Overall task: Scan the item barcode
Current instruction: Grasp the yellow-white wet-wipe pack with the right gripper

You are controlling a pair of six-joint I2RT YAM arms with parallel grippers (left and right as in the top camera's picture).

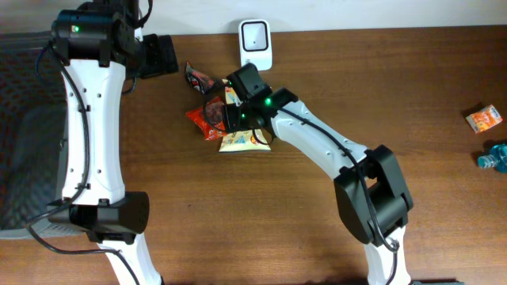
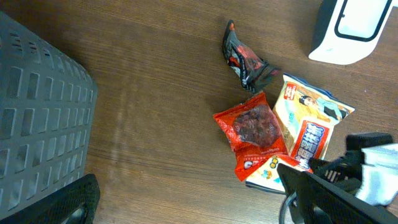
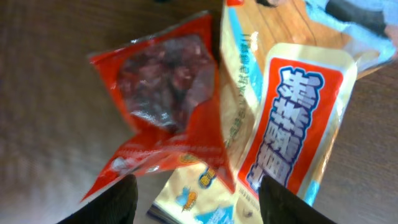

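On the bench (image 1: 396,95), upper middle: a red plastic packet (image 3: 161,99) and a yellow plastic packet (image 3: 292,118).
The yellow one carries blue Chinese characters; right claw (image 3: 197,183) parted above both, grip unclear; left claw (image 1: 158,55) wide open; grey slotted basket (image 2: 37,112) at left.

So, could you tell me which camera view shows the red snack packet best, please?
The left wrist view: the red snack packet lies whole, sharp and uncovered. The right wrist view shows it closer but blurred. Overhead it is small, partly under the right gripper.
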